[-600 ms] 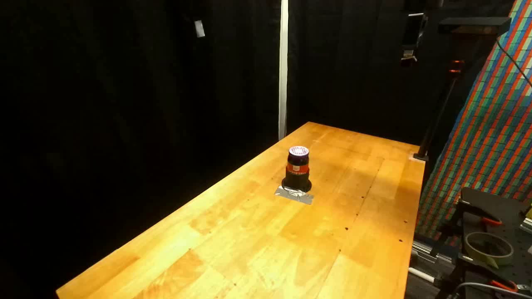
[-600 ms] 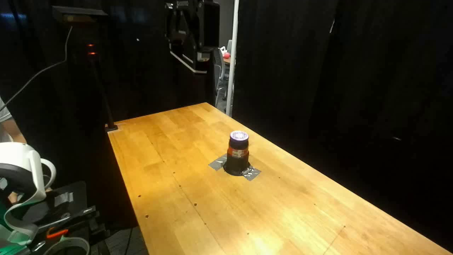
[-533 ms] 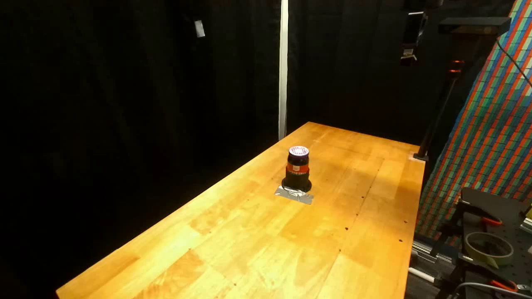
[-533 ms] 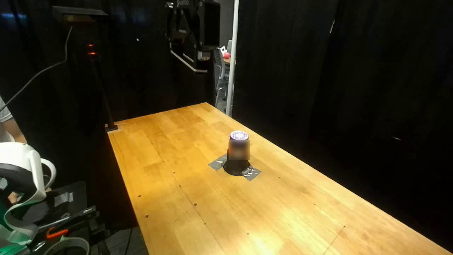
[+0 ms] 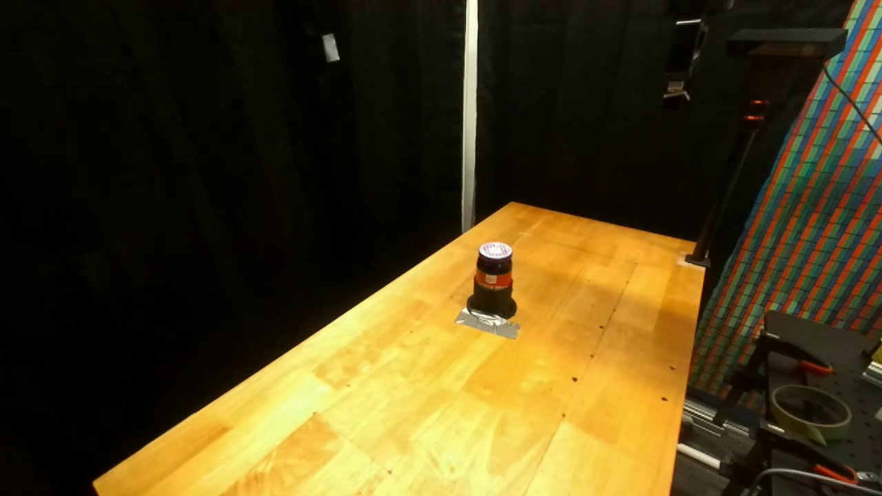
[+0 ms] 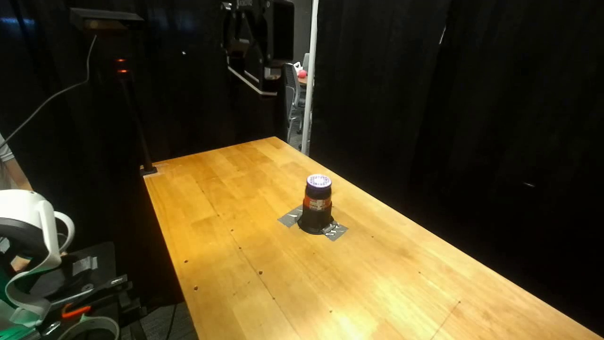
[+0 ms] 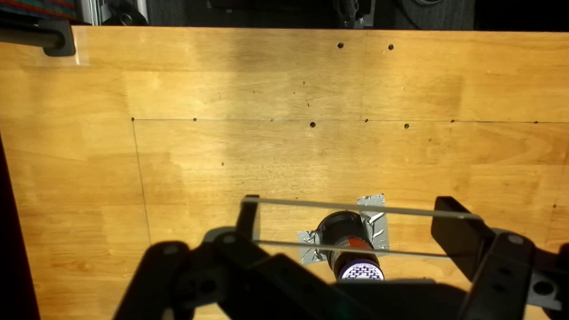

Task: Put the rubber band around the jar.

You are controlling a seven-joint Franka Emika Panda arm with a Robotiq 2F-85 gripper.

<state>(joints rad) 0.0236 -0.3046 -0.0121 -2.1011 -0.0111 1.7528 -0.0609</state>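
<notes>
Wooden desk (image 6: 236, 198); jar (image 6: 317, 202), upright, nearer long edge by black curtain (image 6: 495, 118); gripper (image 7: 353, 222) aloft, fingers (image 7: 458, 233) wide apart, rubber band (image 7: 333, 205) stretched between; step presumably approach, next calling for centring overhead.

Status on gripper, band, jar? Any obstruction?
Gripper open, rubber band stretched across it. Jar upright, band not yet around it. Possible snag: black base, grey tape at jar's foot.

rubber band (image 7: 329, 206): pale, stretched taut around pincer (image 7: 352, 221) | jar (image 5: 494, 269): dark, red-labelled, white-topped, upright in black holder (image 5: 493, 301)
</notes>
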